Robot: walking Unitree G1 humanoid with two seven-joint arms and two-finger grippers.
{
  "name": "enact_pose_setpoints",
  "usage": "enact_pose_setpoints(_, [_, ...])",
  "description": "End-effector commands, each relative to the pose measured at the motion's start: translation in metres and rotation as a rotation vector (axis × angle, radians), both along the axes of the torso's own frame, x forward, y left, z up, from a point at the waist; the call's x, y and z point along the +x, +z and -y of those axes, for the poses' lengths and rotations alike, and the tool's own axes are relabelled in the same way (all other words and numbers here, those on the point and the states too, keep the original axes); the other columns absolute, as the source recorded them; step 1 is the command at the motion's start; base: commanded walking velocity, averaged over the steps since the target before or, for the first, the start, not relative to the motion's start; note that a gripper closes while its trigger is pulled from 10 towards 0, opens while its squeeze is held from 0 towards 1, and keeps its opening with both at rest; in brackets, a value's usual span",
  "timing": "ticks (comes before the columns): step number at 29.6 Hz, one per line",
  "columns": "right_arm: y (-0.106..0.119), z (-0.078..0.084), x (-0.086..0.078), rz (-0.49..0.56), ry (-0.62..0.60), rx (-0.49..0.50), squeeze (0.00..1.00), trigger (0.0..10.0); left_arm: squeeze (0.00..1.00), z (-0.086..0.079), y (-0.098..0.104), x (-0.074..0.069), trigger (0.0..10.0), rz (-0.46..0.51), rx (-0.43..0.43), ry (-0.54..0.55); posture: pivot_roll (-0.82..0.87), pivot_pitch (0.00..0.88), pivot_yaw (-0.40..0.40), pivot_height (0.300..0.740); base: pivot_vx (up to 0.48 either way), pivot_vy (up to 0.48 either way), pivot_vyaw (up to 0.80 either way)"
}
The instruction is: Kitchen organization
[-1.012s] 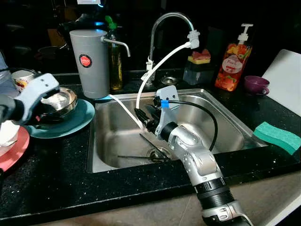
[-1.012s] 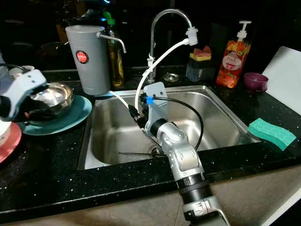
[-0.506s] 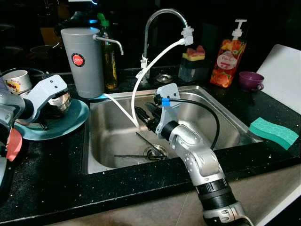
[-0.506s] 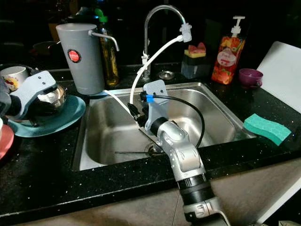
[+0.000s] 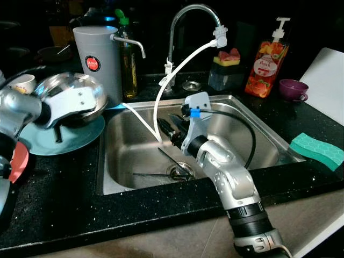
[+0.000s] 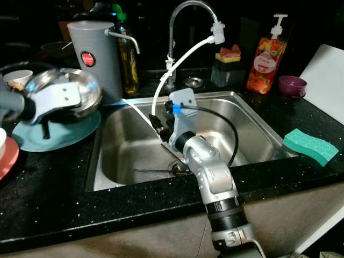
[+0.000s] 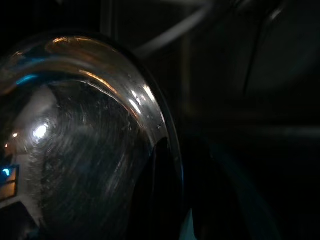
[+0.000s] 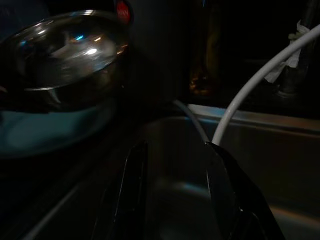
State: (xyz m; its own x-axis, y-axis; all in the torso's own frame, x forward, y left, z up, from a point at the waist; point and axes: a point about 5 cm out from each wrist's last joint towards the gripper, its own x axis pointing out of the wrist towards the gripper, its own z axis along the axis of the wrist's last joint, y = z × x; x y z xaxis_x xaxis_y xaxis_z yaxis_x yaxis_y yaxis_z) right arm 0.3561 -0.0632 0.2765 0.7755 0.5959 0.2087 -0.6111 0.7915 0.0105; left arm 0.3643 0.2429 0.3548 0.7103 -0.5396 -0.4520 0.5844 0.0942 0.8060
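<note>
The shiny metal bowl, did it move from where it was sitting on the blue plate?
Yes. The left gripper has lifted the steel bowl off the teal plate; it now hangs tilted above it, nearer the grey water filter.

Silver arms, black cable [image 5: 236,119], blue clip [image 5: 194,113]

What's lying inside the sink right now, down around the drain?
In the sink, thin dark utensils lie on the bottom by the drain. The right hand hangs open above them, beside the white hose. The arm covers the basin floor behind the drain.
</note>
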Motion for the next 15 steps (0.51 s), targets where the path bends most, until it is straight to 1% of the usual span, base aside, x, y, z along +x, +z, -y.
enact_pose_setpoints(1, [0.011, 0.001, -0.002, 0.010, 0.039, 0.037, 0.00, 10.0, 0.00, 0.014, 0.010, -0.007, 10.0, 0.041, 0.024, -0.118, 0.18, 0.124, -0.050, 0.740, 0.000, 0.000, 0.00])
enact_pose_setpoints(2, [0.016, 0.001, -0.003, 0.002, 0.072, 0.058, 0.00, 10.0, 0.00, 0.023, 0.013, -0.012, 10.0, 0.065, 0.041, -0.188, 0.18, 0.124, -0.050, 0.740, 0.000, 0.000, 0.00])
enact_pose_setpoints(3, [0.016, 0.001, -0.003, 0.002, 0.072, 0.058, 0.00, 10.0, 0.00, 0.023, 0.013, -0.012, 10.0, 0.065, 0.041, -0.188, 0.18, 0.124, -0.050, 0.740, 0.000, 0.000, 0.00])
enact_pose_setpoints(4, [0.021, 0.003, -0.004, -0.009, 0.104, 0.084, 0.00, 10.0, 0.00, 0.034, 0.014, -0.018, 10.0, 0.093, 0.061, -0.277, 0.17, 0.122, -0.055, 0.740, 0.000, 0.000, 0.00])
enact_pose_setpoints(5, [0.021, 0.003, -0.004, -0.009, 0.104, 0.084, 0.00, 10.0, 0.00, 0.034, 0.014, -0.018, 10.0, 0.093, 0.061, -0.277, 0.17, 0.122, -0.055, 0.740, 0.000, 0.000, 0.00])
enact_pose_setpoints(6, [0.027, 0.006, -0.003, -0.022, 0.127, 0.111, 0.00, 10.0, 0.00, 0.043, 0.013, -0.022, 10.0, 0.128, 0.083, -0.349, 0.16, 0.120, -0.054, 0.740, 0.000, 0.000, 0.00])
enact_pose_setpoints(7, [0.031, 0.009, -0.003, -0.031, 0.140, 0.131, 0.00, 10.0, 0.00, 0.048, 0.010, -0.025, 10.0, 0.157, 0.111, -0.397, 0.16, 0.120, -0.054, 0.740, 0.000, 0.000, 0.00])
enact_pose_setpoints(8, [0.031, 0.009, -0.003, -0.031, 0.140, 0.131, 0.00, 10.0, 0.00, 0.048, 0.010, -0.025, 10.0, 0.157, 0.111, -0.397, 0.16, 0.120, -0.054, 0.740, 0.000, 0.000, 0.00])
enact_pose_setpoints(10, [0.036, 0.015, -0.002, -0.057, 0.158, 0.177, 0.00, 10.0, 0.00, 0.056, 0.003, -0.028, 10.0, 0.209, 0.160, -0.459, 0.16, 0.121, -0.054, 0.740, 0.000, 0.000, 0.00])
enact_pose_setpoints(11, [0.036, 0.015, -0.002, -0.057, 0.158, 0.177, 0.00, 10.0, 0.00, 0.056, 0.003, -0.028, 10.0, 0.209, 0.160, -0.459, 0.16, 0.121, -0.054, 0.740, 0.000, 0.000, 0.00])
enact_pose_setpoints(14, [0.040, 0.020, 0.000, -0.109, 0.176, 0.249, 0.00, 10.0, 0.00, 0.071, -0.006, -0.029, 10.0, 0.293, 0.191, -0.531, 0.15, 0.120, -0.052, 0.740, 0.000, 0.000, 0.00])
enact_pose_setpoints(15, [0.040, 0.020, 0.000, -0.109, 0.176, 0.249, 0.00, 10.0, 0.00, 0.071, -0.006, -0.029, 10.0, 0.293, 0.191, -0.531, 0.15, 0.120, -0.052, 0.740, 0.000, 0.000, 0.00])
